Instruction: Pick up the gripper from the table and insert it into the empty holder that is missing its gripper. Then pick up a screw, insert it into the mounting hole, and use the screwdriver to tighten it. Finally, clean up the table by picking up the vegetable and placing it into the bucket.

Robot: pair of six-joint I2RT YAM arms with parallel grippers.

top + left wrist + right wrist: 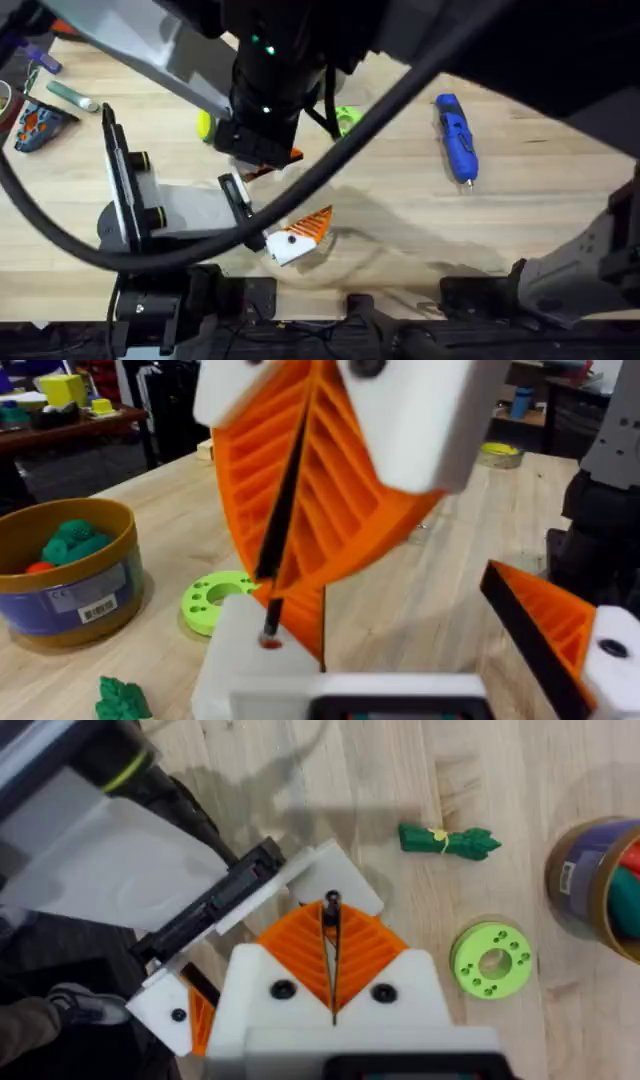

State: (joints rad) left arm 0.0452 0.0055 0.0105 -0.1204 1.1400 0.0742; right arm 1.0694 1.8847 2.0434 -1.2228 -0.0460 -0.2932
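Bare wood lies open to us around the blue screwdriver (456, 136) on the right of the table (540, 215). Toward the middle it tightens: a dark arm (268, 70) hangs over the centre, and a black cable (330, 160) sweeps across. At the near edge the white holder with its orange insert (297, 236) sits beside the grey stand (175, 212). From the right wrist view, the green disc (492, 960), the green vegetable (448, 840) and the bucket (592, 890) crowd one side, with narrow lanes between.

A green round disc (491, 960) (ringed with small holes) is lying flat on the wooden worktop (480, 780), apart from other items.
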